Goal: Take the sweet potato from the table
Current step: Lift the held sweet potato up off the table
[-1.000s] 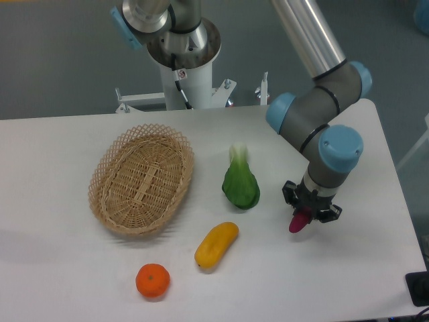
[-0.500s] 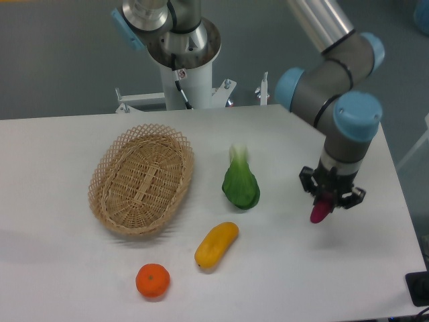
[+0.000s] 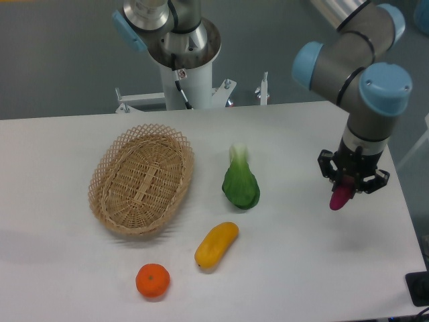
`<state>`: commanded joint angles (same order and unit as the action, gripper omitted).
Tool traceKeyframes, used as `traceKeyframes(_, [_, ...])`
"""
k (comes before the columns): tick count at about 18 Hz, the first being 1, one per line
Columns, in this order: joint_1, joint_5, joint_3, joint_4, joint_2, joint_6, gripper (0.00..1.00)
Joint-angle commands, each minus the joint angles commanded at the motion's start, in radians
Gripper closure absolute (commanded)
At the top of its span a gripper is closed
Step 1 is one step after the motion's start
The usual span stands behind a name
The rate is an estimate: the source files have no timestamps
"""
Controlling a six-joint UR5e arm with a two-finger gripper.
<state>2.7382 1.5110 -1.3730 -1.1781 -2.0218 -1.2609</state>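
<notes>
The sweet potato (image 3: pixel 340 198) is a small magenta-purple piece hanging end-down from my gripper (image 3: pixel 351 181), held above the white table (image 3: pixel 301 268) near its right side. My gripper is shut on its upper end, so only the lower tip shows. The black fingers (image 3: pixel 326 166) flank it on both sides.
A woven wicker basket (image 3: pixel 142 178) lies at the left. A green leafy vegetable (image 3: pixel 240 183) sits in the middle, a yellow-orange oblong fruit (image 3: pixel 216 245) in front of it, and a round orange (image 3: pixel 153 280) near the front edge. The arm's base column (image 3: pixel 182 60) stands at the back.
My gripper has moved to the right and upward with the sweet potato held in it. Nothing else on the table has moved.
</notes>
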Motion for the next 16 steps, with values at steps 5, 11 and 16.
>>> traceKeyframes(5, [0.000,0.005,0.018,-0.011,0.000,-0.003,0.82])
traceKeyframes(11, [0.000,0.029,0.032,-0.034,0.003,-0.006,0.83])
traceKeyframes(16, [0.000,0.029,0.035,-0.034,0.003,-0.009,0.83])
